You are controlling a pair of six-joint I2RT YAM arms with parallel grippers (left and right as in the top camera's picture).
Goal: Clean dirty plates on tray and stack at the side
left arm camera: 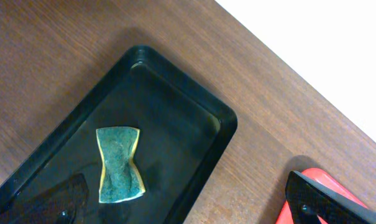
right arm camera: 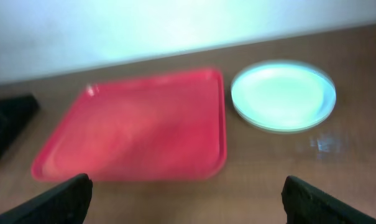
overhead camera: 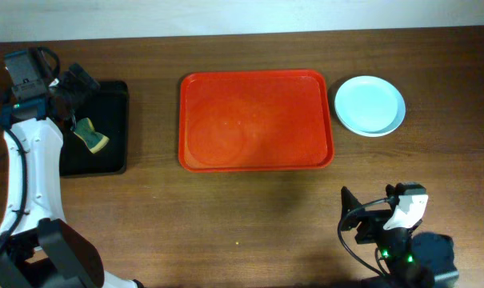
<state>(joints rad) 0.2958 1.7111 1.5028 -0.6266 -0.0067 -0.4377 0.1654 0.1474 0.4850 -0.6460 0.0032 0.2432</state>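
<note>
Left claw (left arm camera: pixel 184 186) is spread wide above the sponge (left arm camera: pixel 119 163) in the black tray (left arm camera: pixel 175 93). Right claw (right arm camera: pixel 186 183) is also spread; ahead of it on the desk (right arm camera: pixel 268 162) sits the red tray (right arm camera: pixel 138 124), with the plates (right arm camera: pixel 282 94) stacked just beside its right edge.

The red tray (overhead camera: pixel 258 120) lies flat at the middle of the table, long side running 9 to 3 o'clock. Its glossy floor shows whole, with faint round marks. The plates (overhead camera: pixel 370 105) sit stacked at its 3 o'clock, just beside the rim and not touching. The top plate is pale blue-green and smear-free, with a whitish edge beneath it. The blur hides their count.
</note>
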